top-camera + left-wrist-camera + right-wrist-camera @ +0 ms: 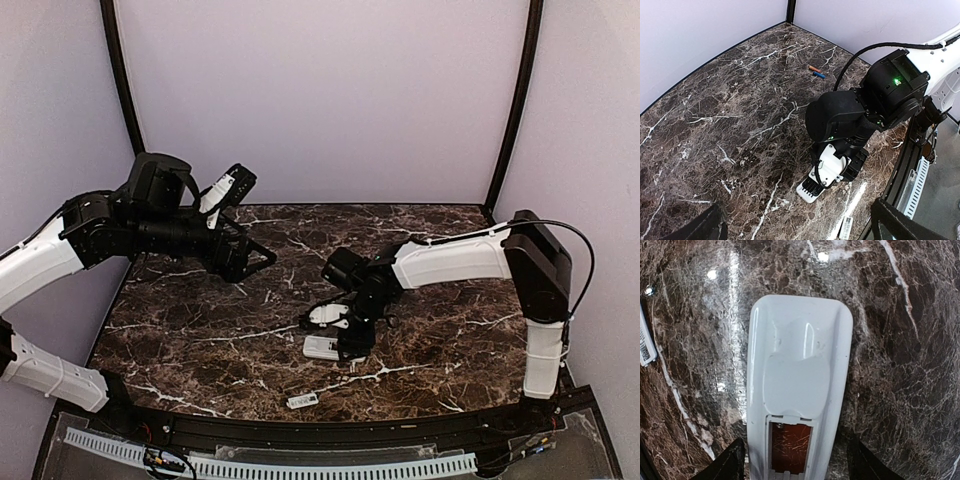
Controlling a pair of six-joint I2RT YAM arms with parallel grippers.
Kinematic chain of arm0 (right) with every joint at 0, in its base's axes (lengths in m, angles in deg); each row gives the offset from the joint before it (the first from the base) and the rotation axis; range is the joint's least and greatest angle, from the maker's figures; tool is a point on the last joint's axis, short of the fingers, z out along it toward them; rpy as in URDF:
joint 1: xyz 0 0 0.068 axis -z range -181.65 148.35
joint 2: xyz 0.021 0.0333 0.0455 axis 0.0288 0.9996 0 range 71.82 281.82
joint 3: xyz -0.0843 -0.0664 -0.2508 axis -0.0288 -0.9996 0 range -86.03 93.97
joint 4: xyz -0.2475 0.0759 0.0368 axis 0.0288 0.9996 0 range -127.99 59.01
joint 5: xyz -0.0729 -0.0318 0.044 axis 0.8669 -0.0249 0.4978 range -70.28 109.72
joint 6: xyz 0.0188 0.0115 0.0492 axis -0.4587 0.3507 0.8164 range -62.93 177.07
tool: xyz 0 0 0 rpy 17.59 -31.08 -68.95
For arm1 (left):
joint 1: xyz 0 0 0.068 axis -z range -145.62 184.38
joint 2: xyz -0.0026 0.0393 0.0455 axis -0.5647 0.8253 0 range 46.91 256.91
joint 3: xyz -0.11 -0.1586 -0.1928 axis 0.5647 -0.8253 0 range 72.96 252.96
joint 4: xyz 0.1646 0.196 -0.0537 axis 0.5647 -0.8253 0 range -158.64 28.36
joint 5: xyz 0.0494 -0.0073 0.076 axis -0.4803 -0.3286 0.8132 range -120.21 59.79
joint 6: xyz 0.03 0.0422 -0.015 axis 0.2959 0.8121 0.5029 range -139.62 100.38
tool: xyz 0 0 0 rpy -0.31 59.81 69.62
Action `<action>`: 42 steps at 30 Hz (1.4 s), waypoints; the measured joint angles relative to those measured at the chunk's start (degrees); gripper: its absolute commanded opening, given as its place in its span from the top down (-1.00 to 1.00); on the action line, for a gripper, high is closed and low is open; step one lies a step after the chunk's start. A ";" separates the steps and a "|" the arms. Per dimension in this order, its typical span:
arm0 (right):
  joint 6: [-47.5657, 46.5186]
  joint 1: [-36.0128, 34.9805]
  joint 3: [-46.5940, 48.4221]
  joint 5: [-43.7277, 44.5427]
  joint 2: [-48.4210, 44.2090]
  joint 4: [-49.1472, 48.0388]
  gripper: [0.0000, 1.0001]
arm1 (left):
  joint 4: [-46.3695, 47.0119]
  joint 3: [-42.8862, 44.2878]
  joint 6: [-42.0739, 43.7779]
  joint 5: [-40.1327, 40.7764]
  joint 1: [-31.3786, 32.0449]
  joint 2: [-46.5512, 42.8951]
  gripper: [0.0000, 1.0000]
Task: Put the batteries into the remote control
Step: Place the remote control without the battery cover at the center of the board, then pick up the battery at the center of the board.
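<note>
— Remote control (320, 347), position at this mark?
— Lay flat on the marble table (200, 340), lower centre of the top view, back side up. Right wrist view showed its battery bay uncovered, reddish-brown inside.
— Right gripper (795, 456)?
— Down over the remote, jaws parted a little wider than its body, one finger (730, 465) along each long edge. A dark sliver showed between the remote and the finger at lower right of the frame, so not clamped.
— Left gripper (800, 225)?
— Raised over the table at upper left of the top view. Jaws spread wide, nothing between them.
— And the batteries (816, 71)?
— Orange-red and blue, lying side by side, upper centre of the left wrist view. Toward the right wall, well apart from the remote.
— Other items?
— Small loose white piece (302, 401) near the table's front edge, below the remote in the top view.
</note>
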 measured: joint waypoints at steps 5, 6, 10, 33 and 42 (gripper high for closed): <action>-0.09 -0.02 1.05 0.00 -0.02 0.44 -0.43 | 0.00 0.00 0.00 -0.02 0.00 0.00 -0.98; -0.13 -0.02 1.36 -0.17 -0.07 0.39 -0.44 | 0.00 -0.02 0.00 -0.02 0.00 0.00 -0.98; 1.07 0.04 1.75 -1.70 -2.64 -0.09 -0.39 | 0.50 -0.70 0.02 -0.22 -0.07 -0.13 -0.98; 44.98 35.76 -7.87 17.27 -10.27 -8.00 0.30 | 4.76 -2.21 2.21 -7.32 -7.08 5.07 -0.98; 43.30 40.59 -6.64 19.52 -7.15 -9.35 0.40 | 4.83 0.59 3.04 -9.55 -8.48 9.79 -0.98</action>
